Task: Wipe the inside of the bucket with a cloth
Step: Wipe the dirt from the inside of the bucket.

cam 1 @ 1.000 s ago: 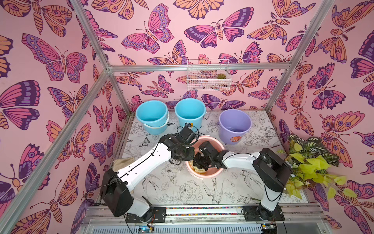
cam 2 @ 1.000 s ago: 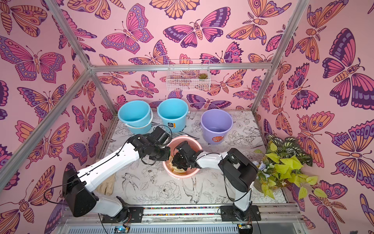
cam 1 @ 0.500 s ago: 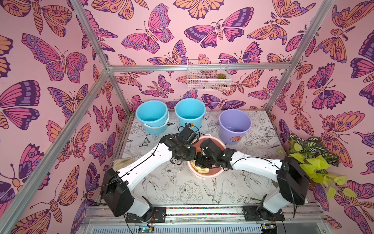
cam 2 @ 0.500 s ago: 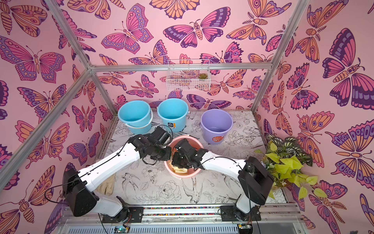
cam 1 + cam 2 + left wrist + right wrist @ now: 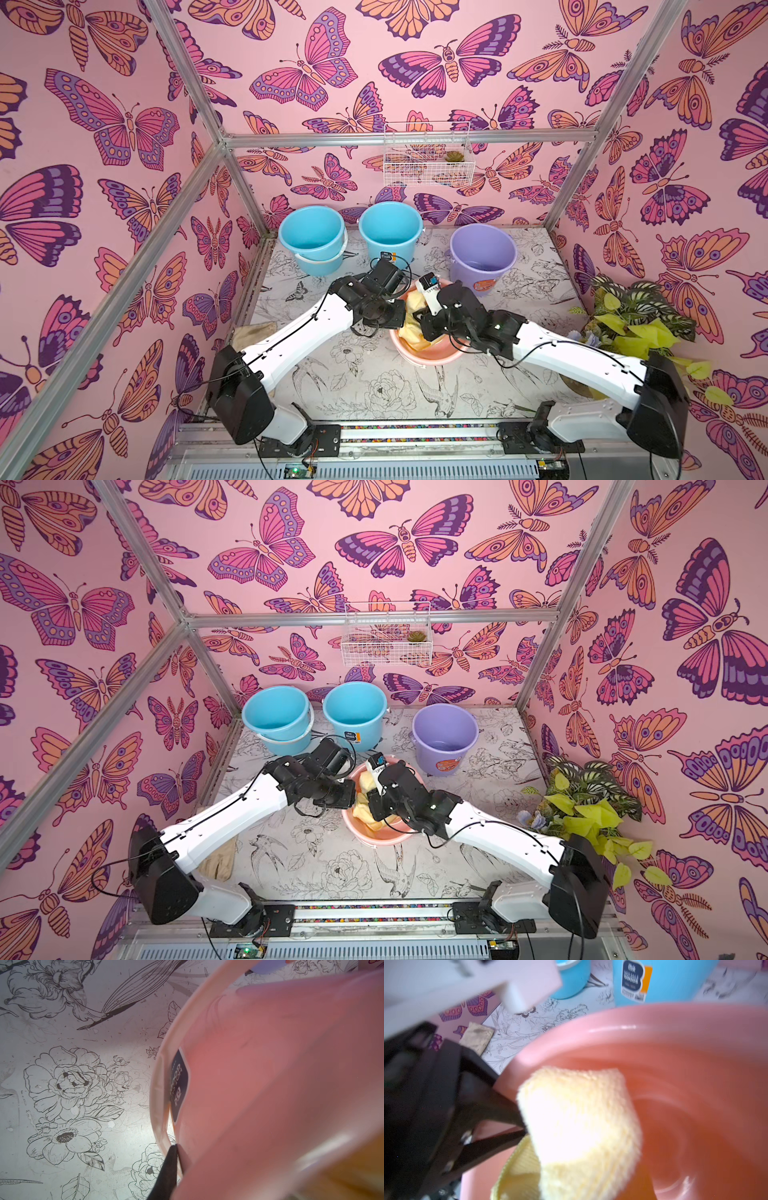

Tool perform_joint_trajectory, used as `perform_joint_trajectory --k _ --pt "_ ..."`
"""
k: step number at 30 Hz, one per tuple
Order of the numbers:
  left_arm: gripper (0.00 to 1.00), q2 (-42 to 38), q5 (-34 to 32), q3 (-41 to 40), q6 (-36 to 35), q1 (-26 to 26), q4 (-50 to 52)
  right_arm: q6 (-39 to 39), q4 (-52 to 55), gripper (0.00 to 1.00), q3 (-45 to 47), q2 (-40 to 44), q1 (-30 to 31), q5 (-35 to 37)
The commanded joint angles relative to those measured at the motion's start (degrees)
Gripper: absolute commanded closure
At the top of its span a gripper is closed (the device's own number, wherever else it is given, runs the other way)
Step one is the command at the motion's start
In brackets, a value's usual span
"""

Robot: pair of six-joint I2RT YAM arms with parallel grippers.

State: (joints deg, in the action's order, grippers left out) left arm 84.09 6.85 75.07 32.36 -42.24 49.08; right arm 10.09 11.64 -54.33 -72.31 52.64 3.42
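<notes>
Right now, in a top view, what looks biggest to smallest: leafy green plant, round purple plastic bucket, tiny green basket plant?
leafy green plant
round purple plastic bucket
tiny green basket plant, though farthest away

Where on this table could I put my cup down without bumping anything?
Bare table between the left arm and right arm, in front of the pink bucket; also between purple bucket and plant. Crowded: at the pink bucket, where both meet.

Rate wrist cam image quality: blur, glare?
Right wrist view: blurred throughout, yellow cloth washed out, glare streak on the pink bucket rim. Left wrist view: floral tabletop sharp, near bucket wall soft. Both top views: sharp, evenly lit.
</notes>
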Motion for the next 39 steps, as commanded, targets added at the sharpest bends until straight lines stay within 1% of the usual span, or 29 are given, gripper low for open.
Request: perform_joint_trajectory --k 1,3,5,8,11,14,16,19,23,25,33,39 --pt "1.0 -1.7 2.6 -0.5 -1.5 0.0 -0.9 -32.0 -4.3 1.0 2.8 4.1 0.1 -1.8" --pt "1.0 -1.8 3.5 -0.7 -1.7 0.0 -1.0 -45.2 -4.2 1.0 4.4 6.2 0.1 -2.8" --pt "1.0 -2.0 4.8 -0.9 -2.3 0.0 -1.0 -58.1 -3.0 1.0 5.2 8.3 0.2 -1.8" --pt "1.0 -2.4 5.7 -1.4 -2.8 0.0 -1.0 -75.9 -2.5 1.0 6.4 10.1 0.2 1.9" --pt "1.0 -2.6 6.6 -2.0 -3.5 -0.1 -0.9 -92.2 -7.0 1.0 8.4 10.2 0.1 4.8" --pt "1.0 -2.6 7.8 -2.4 -4.3 -0.1 -0.5 -103.8 -6.5 1.0 7.0 8.1 0.0 4.7" --pt "1.0 -2.5 8.1 -2.5 -4.6 -0.3 0.0 -109.0 -6.7 1.0 5.6 5.9 0.0 4.7" --pt "1.0 -2.5 8.2 -2.5 -5.2 -0.6 0.7 -114.9 -10.4 1.0 4.7 2.5 0.0 4.1" --pt "1.0 -2.6 8.1 -2.4 -5.5 -0.9 1.1 -118.6 -10.8 1.0 2.5 -1.0 0.1 0.8" --pt "1.0 -2.6 8.1 -2.3 -5.6 -1.0 1.4 -120.7 -12.9 1.0 2.2 -2.2 0.4 0.6" --pt "1.0 -2.4 7.4 -2.3 -6.0 -1.2 2.1 -124.3 -13.3 1.0 -0.7 -1.5 1.1 -0.6" --pt "1.0 -1.8 7.3 -2.3 -6.1 -1.4 2.1 -124.7 -13.2 1.0 -1.1 -0.6 1.2 -2.1"
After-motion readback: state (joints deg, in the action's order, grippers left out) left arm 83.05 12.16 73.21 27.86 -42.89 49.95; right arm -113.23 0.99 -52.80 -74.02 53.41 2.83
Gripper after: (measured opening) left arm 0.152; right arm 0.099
